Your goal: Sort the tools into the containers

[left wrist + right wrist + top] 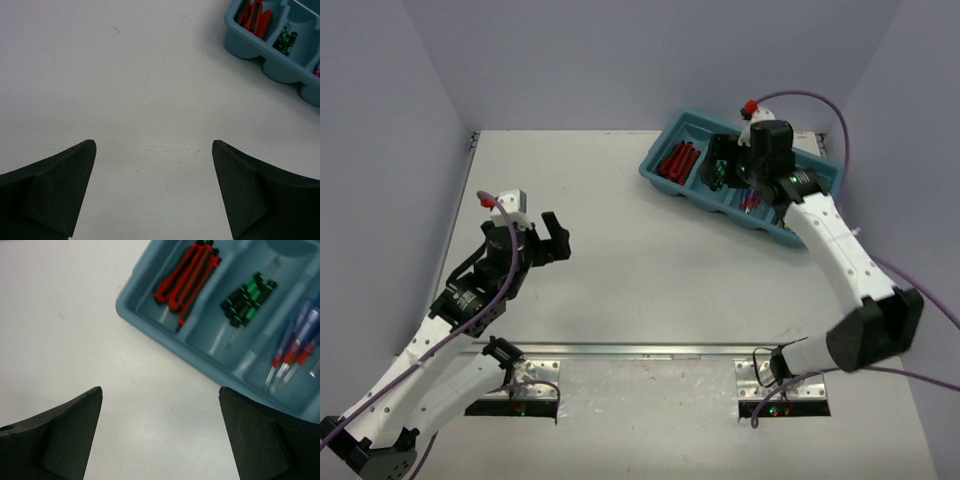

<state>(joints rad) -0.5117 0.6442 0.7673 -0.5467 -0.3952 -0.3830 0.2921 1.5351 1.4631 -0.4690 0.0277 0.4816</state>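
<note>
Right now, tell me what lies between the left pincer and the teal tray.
Only bare table separates the left pincer and the tray; the left wrist view shows it.

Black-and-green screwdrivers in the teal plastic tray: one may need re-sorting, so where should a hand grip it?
By the thick handle of the black-and-green screwdrivers, from straight above, closing across it: they lie flat in the teal plastic tray, whose walls block the sides.
</note>
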